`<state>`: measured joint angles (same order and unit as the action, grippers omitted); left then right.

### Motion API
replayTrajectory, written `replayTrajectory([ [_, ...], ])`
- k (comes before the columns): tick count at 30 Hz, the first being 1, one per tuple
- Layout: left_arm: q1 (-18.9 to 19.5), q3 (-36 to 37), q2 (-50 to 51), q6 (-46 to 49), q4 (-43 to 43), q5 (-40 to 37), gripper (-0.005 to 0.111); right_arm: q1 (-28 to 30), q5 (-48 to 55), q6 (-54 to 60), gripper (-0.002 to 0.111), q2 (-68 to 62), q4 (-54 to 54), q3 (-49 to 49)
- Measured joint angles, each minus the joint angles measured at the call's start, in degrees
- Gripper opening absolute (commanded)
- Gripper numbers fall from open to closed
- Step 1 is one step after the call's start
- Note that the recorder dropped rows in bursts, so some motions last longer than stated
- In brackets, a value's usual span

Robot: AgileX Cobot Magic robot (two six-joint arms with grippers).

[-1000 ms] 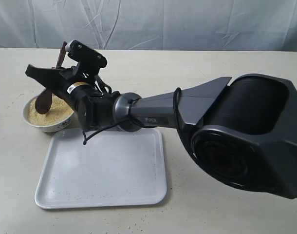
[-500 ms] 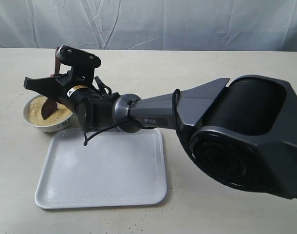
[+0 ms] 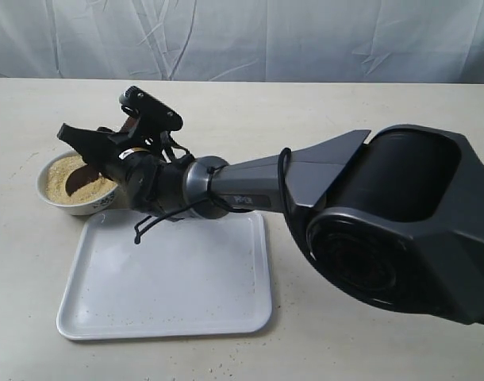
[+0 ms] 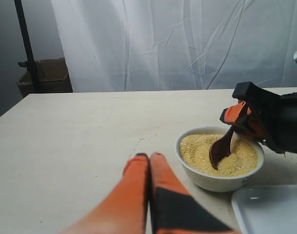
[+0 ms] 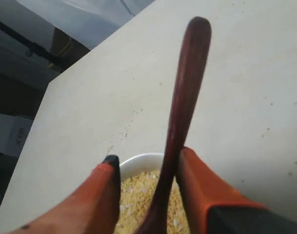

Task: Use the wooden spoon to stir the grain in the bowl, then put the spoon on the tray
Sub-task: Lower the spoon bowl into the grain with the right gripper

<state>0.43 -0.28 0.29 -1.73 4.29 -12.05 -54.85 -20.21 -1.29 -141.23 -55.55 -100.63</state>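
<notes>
The white bowl of yellowish grain stands at the far left corner of the white tray. My right gripper hangs over the bowl, opening round the handle of the dark wooden spoon. The scoop is dipped into the grain. In the right wrist view the spoon runs up between the orange fingers of that gripper, pressed against one finger, over the bowl's rim. My left gripper is shut on nothing, high over the table beside the bowl. That view shows the spoon in the grain.
Loose grains lie scattered on the table round the bowl. A cardboard box and a black stand are beyond the table's far edge. A white curtain hangs behind.
The right gripper has moved down over the bowl: the scoop went deeper into the grain. The handle now tilts lower.
</notes>
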Motion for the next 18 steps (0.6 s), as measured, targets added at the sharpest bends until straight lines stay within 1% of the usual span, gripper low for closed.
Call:
replayTrajectory([
  [3, 0.0, 0.0, 0.0, 0.0, 0.0, 0.0, 0.0, -0.1, 0.0, 0.0, 0.056, 0.12, -0.1, 0.0],
  [6, 0.0, 0.0, 0.0, 0.0, 0.0, 0.0, 0.0, -0.1, 0.67, 0.0, 0.06, 0.72, -1.22, 0.0],
  [12, 0.0, 0.0, 0.0, 0.0, 0.0, 0.0, 0.0, -0.1, 3.44, 0.23, 0.06, 2.83, -2.35, 0.0],
  [18, 0.0, 0.0, 0.0, 0.0, 0.0, 0.0, 0.0, 0.23, 9.8, 0.32, 0.06, 5.49, -2.95, 0.0],
])
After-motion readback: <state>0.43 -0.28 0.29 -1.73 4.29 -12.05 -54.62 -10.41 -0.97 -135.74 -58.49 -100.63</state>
